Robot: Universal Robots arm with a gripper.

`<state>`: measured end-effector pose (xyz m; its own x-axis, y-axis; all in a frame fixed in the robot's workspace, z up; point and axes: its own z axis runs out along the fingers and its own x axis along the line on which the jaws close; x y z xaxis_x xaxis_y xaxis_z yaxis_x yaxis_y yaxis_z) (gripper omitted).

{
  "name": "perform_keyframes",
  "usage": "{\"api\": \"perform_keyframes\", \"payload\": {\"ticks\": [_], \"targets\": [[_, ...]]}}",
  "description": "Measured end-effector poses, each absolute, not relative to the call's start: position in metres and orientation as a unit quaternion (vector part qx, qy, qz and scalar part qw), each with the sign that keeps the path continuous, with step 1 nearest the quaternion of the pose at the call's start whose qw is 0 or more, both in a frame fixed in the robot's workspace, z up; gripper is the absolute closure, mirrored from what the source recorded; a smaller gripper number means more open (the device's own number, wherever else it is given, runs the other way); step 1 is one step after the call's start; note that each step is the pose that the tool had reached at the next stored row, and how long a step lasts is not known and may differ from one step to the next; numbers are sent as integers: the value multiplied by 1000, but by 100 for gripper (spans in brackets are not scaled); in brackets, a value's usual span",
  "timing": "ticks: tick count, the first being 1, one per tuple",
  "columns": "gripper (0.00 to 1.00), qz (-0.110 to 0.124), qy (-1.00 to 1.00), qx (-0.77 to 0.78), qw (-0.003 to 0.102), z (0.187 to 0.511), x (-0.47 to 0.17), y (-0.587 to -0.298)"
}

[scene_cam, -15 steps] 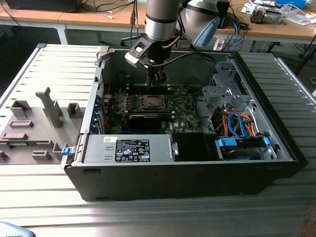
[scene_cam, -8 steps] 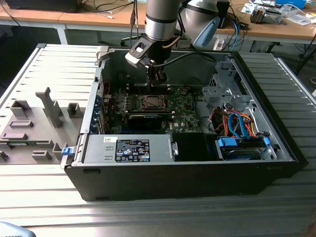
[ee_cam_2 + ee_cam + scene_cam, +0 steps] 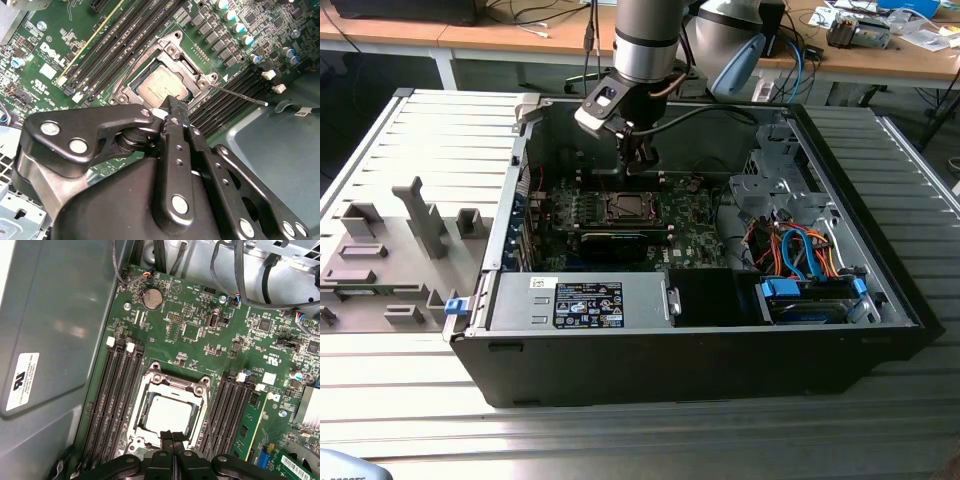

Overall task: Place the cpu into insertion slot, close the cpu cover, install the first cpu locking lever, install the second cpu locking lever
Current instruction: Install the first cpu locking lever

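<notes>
Looks like a robotics lab or electronics workshop: open desktop computer case (image 3: 700, 350) lying on a ribbed metal tabletop (image 3: 620, 440), robot arm (image 3: 647, 40) reaching into it, grey fixtures (image 3: 420, 215) alongside, wooden desks (image 3: 470, 35) behind, strewn with cables (image 3: 535, 15) and small devices.

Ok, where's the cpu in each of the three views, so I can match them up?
Exterior view: the cpu sits on the motherboard, under the gripper.
First wrist view: the cpu is the pale square just past the gripper's shut tips.
Second wrist view: the cpu is partly hidden behind the gripper.
Shared landmark: the cpu cover, the silver frame around it.
</notes>
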<state>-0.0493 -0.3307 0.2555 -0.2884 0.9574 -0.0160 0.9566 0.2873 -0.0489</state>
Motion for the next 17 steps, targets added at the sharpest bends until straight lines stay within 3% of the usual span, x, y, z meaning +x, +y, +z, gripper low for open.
{"api": "perform_keyframes", "payload": {"ticks": [17], "targets": [[89, 25, -810, -586, 8, 256, -49, -331]]}}
